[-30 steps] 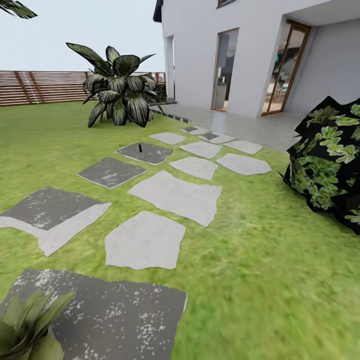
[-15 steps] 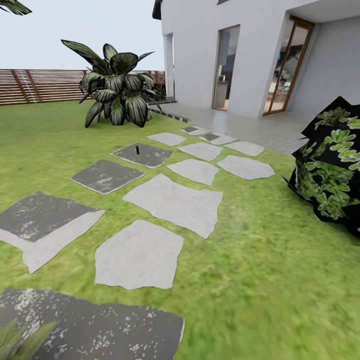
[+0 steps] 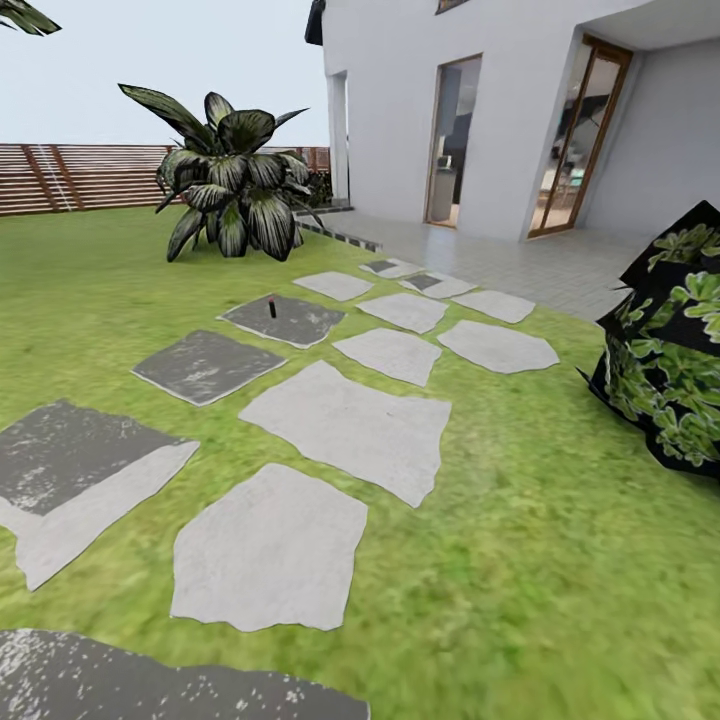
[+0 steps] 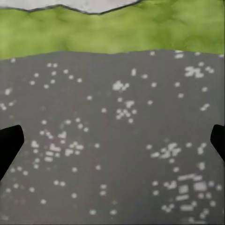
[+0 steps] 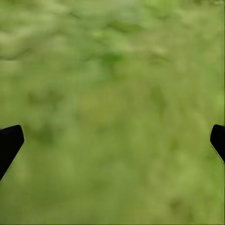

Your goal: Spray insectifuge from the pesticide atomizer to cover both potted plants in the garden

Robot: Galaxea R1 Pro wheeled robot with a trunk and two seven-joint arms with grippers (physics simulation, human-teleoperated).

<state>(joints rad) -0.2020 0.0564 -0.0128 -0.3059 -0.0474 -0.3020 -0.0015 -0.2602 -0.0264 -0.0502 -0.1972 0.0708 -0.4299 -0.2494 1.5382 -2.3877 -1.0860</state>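
Note:
The pesticide atomizer [image 3: 272,306] stands far ahead as a tiny dark bottle with a red top, upright on a dark grey stepping stone [image 3: 284,319] in the garden lawn [image 3: 530,560]. The two potted plants are out of view. In the left wrist view my left gripper [image 4: 112,143] is open, its black fingertips [image 4: 9,144] wide apart over a dark speckled stone [image 4: 112,131]. In the right wrist view my right gripper [image 5: 112,140] is open above bare grass [image 5: 112,103], holding nothing.
Pale and dark stepping stones [image 3: 345,425] run from me toward the white house [image 3: 500,110] and its tiled terrace [image 3: 520,260]. A huge striped-leaf plant [image 3: 232,178] stands behind the atomizer. A dark leafy bush [image 3: 668,350] crowds the right. A brown slatted fence [image 3: 80,176] closes the far left.
The head view has moved forward along the stones, so everything has slid toward me and downward. The leafy rosette at the lower left has dropped out of the picture.

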